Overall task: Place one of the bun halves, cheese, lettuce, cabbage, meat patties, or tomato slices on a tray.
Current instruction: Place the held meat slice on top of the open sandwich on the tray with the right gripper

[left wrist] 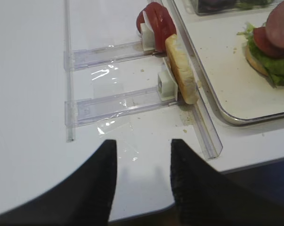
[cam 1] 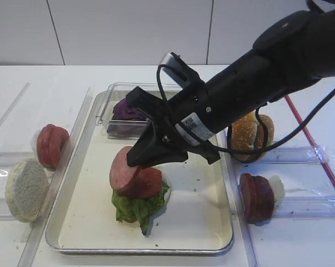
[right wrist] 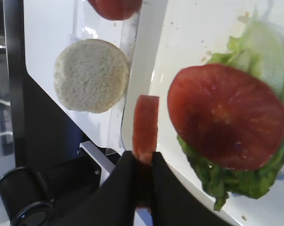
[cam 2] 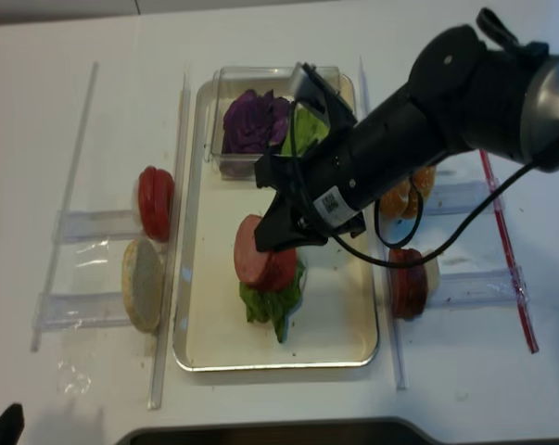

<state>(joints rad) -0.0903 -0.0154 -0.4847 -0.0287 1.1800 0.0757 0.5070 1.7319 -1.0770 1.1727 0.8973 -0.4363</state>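
- while the right gripper (right wrist: pixel 144 165) hangs over the tray (cam 1: pixel 211 236), its fingers pinch a meat patty (cam 1: pixel 124 167) on edge, just above the stack.
- stack on tray: tomato slice (right wrist: pixel 226 115) flat on lettuce (cam 1: pixel 135 208).
- left gripper (left wrist: pixel 142 172) sits off the tray above bare table (left wrist: pixel 28 117), fingers spread, holding nothing.
- clear box (cam 2: pixel 225 167) at tray's far end holds cabbage (cam 2: pixel 251 120).
- bun half (cam 1: pixel 26 190) stands left of tray; more patties (cam 1: pixel 256 197) right.
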